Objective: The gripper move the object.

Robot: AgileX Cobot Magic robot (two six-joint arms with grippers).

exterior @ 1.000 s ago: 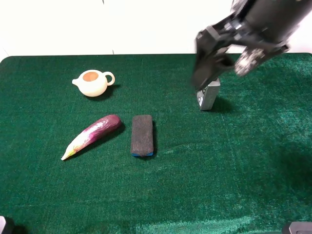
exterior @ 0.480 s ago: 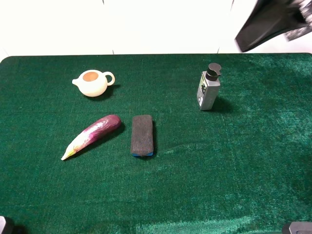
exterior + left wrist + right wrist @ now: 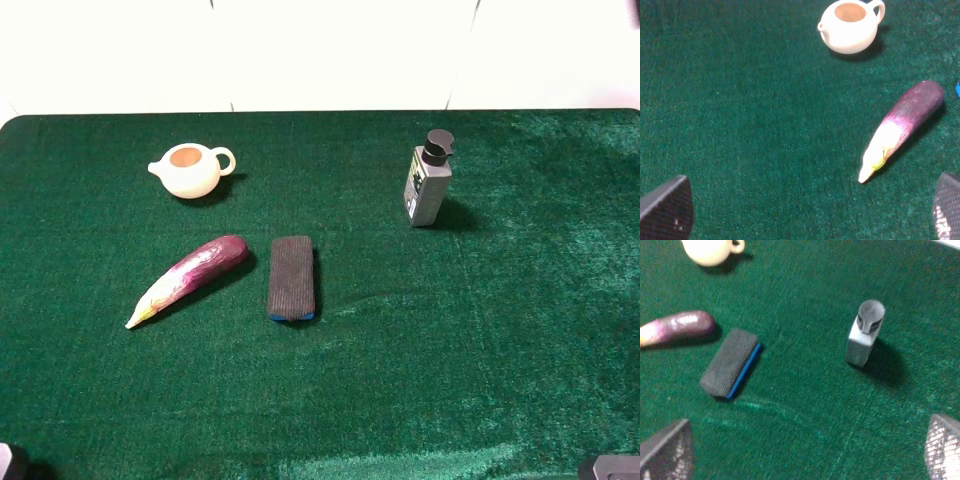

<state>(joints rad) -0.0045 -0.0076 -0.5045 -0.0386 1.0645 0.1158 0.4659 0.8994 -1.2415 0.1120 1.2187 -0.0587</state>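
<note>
The board eraser [image 3: 292,277], dark felt face up over a blue back, lies flat on the green cloth near the middle, right of the purple eggplant [image 3: 190,275]. In the right wrist view the eraser [image 3: 730,362] lies well ahead of my right gripper [image 3: 804,455], whose fingertips [image 3: 665,450] are spread wide and empty. My left gripper [image 3: 807,220] is open and empty too, above bare cloth short of the eggplant [image 3: 905,125]. Only a blue sliver of the eraser [image 3: 957,89] shows at that view's edge. Neither gripper shows in the exterior high view.
A cream teapot [image 3: 190,169] stands at the back left. A grey pump bottle [image 3: 429,186] stands upright at the back right; it also shows in the right wrist view [image 3: 865,335]. The green cloth [image 3: 480,330] covers the whole table up to a white wall.
The right arm, which hung over the pump bottle a second ago, has lifted up and to the right out of the exterior high view. The objects on the table have not moved.
</note>
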